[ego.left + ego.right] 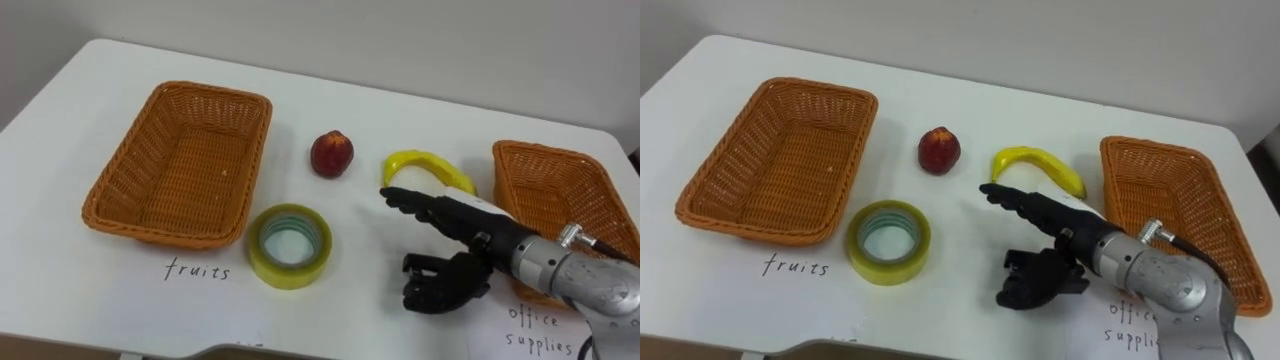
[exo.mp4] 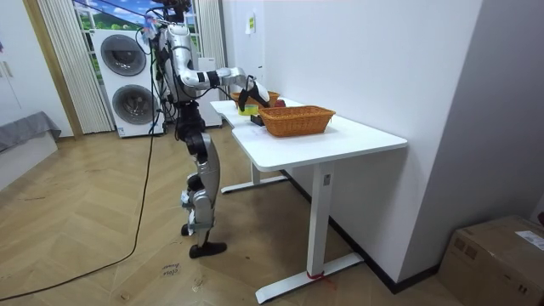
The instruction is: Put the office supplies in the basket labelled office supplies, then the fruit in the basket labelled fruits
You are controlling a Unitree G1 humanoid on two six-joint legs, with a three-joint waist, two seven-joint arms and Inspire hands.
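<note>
on the white counter (image 1: 80, 290), far left: a wicker basket (image 1: 108, 188), just behind a handwritten label. by its near right corner, 1 roll of yellow tape (image 1: 290, 276), lying flat. further right, a red apple (image 1: 331, 153), then a banana (image 1: 430, 162), apart from it. just in front of the banana, the right hand (image 1: 455, 217), over the counter with fingers (image 1: 405, 200) straight, slightly spread, pointing left, holding nothing. far right: a 2nd wicker basket (image 1: 522, 165), partly behind the forearm.

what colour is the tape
The tape is yellow-green with a teal core; left eye view shows it best.
</note>
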